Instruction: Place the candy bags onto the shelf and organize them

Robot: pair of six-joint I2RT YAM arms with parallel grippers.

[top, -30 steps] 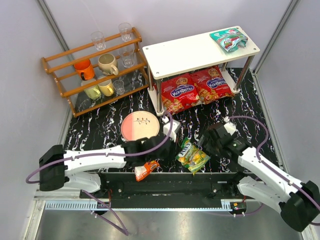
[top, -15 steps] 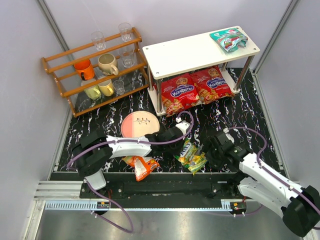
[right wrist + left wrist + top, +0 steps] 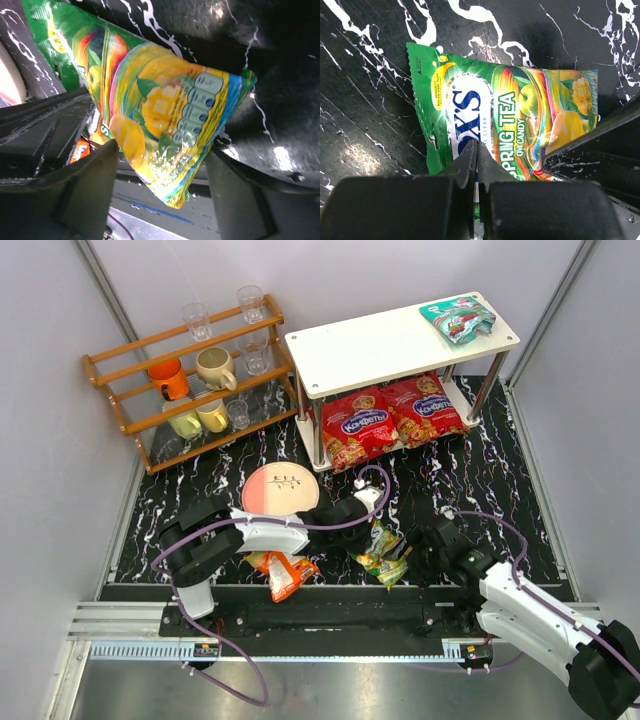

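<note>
The left gripper (image 3: 476,150) is shut on nothing, its tips resting on the face of the yellow-green candy bag (image 3: 520,125), probably holding it down so the right gripper (image 3: 161,150), its jaws spread wide on either side of the other end, can take it. The bag sits well in front of the shelf (image 3: 380,345), not on it. Its print reads "SPRING TEA" and "CANDY"; of the brand only "X'S" shows.
</note>
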